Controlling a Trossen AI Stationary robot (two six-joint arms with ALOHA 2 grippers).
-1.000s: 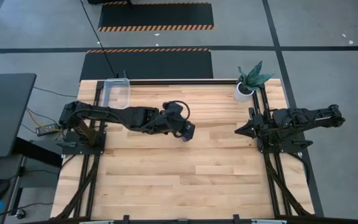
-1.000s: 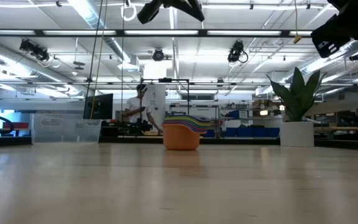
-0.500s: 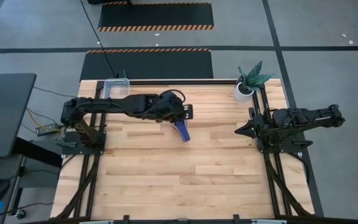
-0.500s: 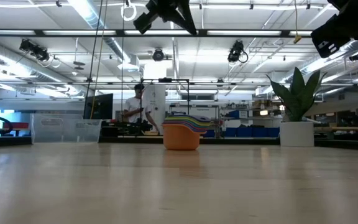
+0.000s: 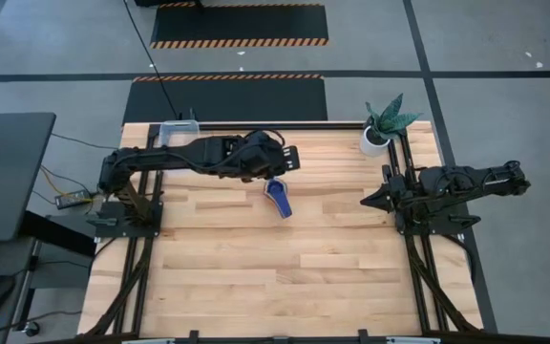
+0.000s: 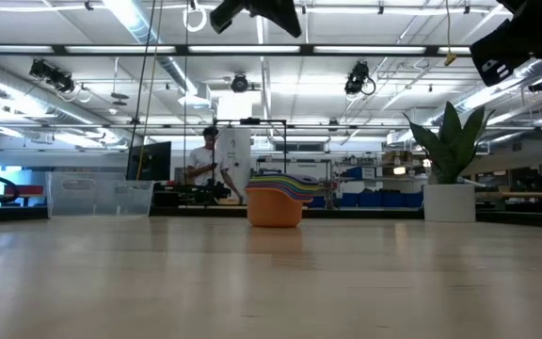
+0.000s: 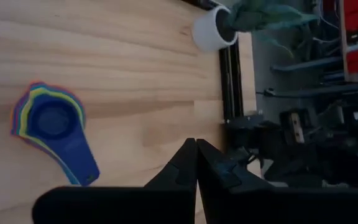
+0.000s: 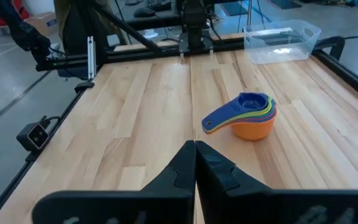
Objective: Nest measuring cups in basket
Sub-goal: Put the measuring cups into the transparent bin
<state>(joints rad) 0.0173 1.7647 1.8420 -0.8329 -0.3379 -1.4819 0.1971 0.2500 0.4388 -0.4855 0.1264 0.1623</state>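
Observation:
The measuring cups [image 5: 277, 196] sit nested in one stack on the table's middle, apart from the basket. The orange cup [image 6: 275, 209] is at the bottom and stands on the wood; the blue cup [image 7: 53, 121] is on top, and the handles fan toward the near edge. The clear basket [image 8: 283, 40] stands at the far left corner, partly under the left arm in the high view [image 5: 173, 131]. My left gripper [image 5: 292, 156] hovers shut above the table, just beyond the stack's far side. My right gripper [image 5: 370, 201] rests shut at the right edge.
A white pot with a green plant [image 5: 378, 134] stands at the far right corner. Bare wood [image 5: 294, 277] stretches across the near half of the table. A person [image 6: 205, 160] shows in the room behind the table.
My left gripper, shut all along, has gone from above the cup stack toward the table's far edge, rising a little and rolling about its own line. The stack, hidden under the gripper in the high view before, now shows and has stayed in place.

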